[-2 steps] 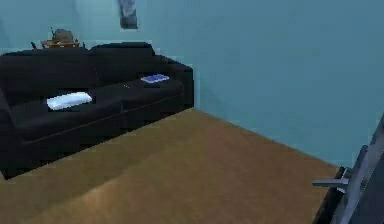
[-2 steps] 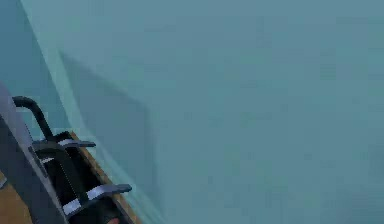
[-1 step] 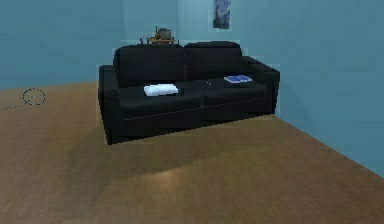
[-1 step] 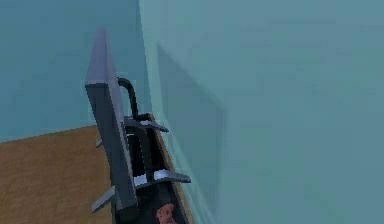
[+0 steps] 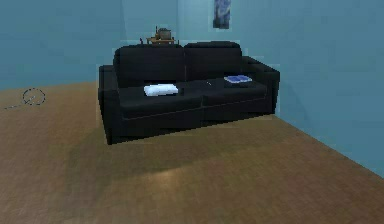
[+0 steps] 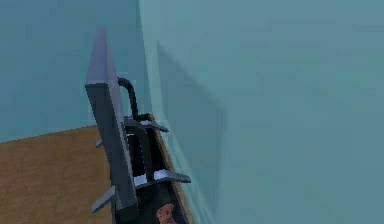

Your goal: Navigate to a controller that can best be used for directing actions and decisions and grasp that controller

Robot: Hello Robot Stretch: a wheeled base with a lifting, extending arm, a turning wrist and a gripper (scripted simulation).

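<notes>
- Dark-fingered gripper: you cannot tell how its fingers stand, apart or together, nor what they touch.
- Beside your arm side, a thin grey flat-panel television (image 6: pixel 105 110) shows edge-on. It is carried by a black tubular metal stand (image 6: pixel 143 140) close against the teal wall (image 6: pixel 290 100).
- A small reddish-brown thing (image 6: pixel 165 213) sits at that view's bottom edge, at the foot of the stand; its shape is too unclear to name.
- Ahead of you, a black two-seat cushioned sofa (image 5: pixel 160 122) stands on the brown wooden floor (image 5: pixel 200 185), in the corner.
- A white flat oblong thing (image 5: pixel 160 90) lies on the sofa's left seat cushion. This looks too big to be the controller, though you cannot be sure at this size.
- A small blue flat thing (image 5: pixel 237 79) lies on the right cushion, well apart from the white one.
- Behind the sofa's back, a brown lumpy ornament (image 5: pixel 160 38) shows above it.
- A dark blue-grey poster (image 5: pixel 222 12) hangs on the wall; any print on it is too small to read.
</notes>
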